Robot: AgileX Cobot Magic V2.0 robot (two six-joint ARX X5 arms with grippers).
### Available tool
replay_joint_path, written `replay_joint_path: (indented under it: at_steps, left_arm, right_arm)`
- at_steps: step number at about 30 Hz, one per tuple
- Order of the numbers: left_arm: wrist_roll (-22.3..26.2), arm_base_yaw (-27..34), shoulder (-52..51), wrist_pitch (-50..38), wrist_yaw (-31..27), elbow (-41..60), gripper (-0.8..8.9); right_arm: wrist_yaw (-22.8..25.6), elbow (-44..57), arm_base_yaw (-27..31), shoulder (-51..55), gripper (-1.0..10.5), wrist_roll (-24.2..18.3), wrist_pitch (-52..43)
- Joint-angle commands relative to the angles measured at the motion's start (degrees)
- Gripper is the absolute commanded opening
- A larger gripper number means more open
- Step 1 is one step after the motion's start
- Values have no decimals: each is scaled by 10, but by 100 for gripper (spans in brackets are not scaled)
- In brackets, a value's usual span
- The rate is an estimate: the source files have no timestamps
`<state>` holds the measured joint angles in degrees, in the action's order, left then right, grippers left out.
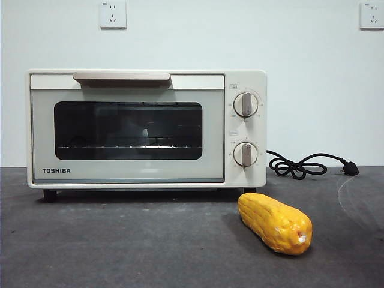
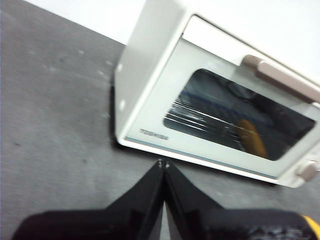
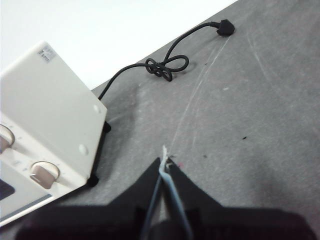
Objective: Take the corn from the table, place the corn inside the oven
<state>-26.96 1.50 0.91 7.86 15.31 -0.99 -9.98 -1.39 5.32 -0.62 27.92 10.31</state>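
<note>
Glossy yellow-orange toy corn cob (image 1: 275,222) lying on the dark grey mottled matte table (image 1: 120,246), just in front of the right end of the cream-white boxy TOSHIBA toaster oven (image 1: 147,129), below the two round knobs. Long axis slanted: far end toward the oven's right foot, pale near end pointing forward and to the right. Oven door shut, beige bar handle (image 1: 122,77) along its top edge; needs opening before anything goes in.

Left gripper (image 2: 163,163) pressed together, empty, hovering off the oven's left front corner. Right gripper (image 3: 165,159) likewise pressed together, empty, over bare table beside the oven's right wall. Corn absent from the right wrist view, so exact offset unclear; likely nearer the right arm.

Open table ahead of and right of the corn; coiled black cord (image 1: 300,166) well behind.
</note>
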Motion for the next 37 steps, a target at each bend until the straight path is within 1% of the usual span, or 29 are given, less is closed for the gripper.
replay_joint_path:
  at_steps: [1, 4, 7, 9, 11, 14, 17, 20, 22, 25, 30, 32, 34, 35, 37]
  left_arm:
    - [-21, 0, 0, -2, 38, 0, -4]
    - [-20, 0, 0, -2, 85, -16, -5]
    - [-20, 0, 9, -1, 92, -47, -5]
    - [-20, 0, 24, 9, 92, -75, -6]
    - [-12, 0, 47, 31, 94, -110, -6]
    - [20, 0, 97, 72, 121, -167, -5]
    - [50, 0, 160, 123, 167, -228, -5]
    - [73, -1, 223, 171, 220, -283, -5]
    - [91, -2, 269, 216, 258, -325, -5]
    - [133, -10, 334, 293, 292, -386, -5]
    - [233, -40, 424, 423, 294, -482, -6]
    - [257, -52, 453, 458, 290, -511, -6]
    - [274, -66, 479, 483, 271, -535, -6]
    - [277, -73, 488, 490, 261, -544, -6]
    - [277, -90, 503, 495, 239, -555, -5]
  right_arm:
    - [-22, 2, -1, 1, 0, 21, -1]
    - [-68, -2, -1, 1, -1, 35, -6]
    - [-103, -14, -1, 1, -3, 40, -14]
    - [-129, -30, -1, 0, -3, 26, -19]
    - [-159, -45, -1, 0, -4, 2, -37]
    - [-182, -74, -1, 0, -4, -6, -76]
    - [-198, -116, -1, -5, -4, -3, -82]
    - [-240, -155, -1, -25, -3, 5, -81]
    - [-280, -185, -1, -48, -4, 5, -71]
    - [-341, -230, -1, -93, -4, 5, -38]
    - [-451, -303, -1, -182, -4, -1, 20]
    - [-493, -327, -1, -216, -4, -1, 41]
    - [-529, -350, -2, -248, -4, -10, 68]
    - [-537, -360, -2, -261, -4, -19, 83]
    - [-535, -386, -10, -288, -4, -49, 133]
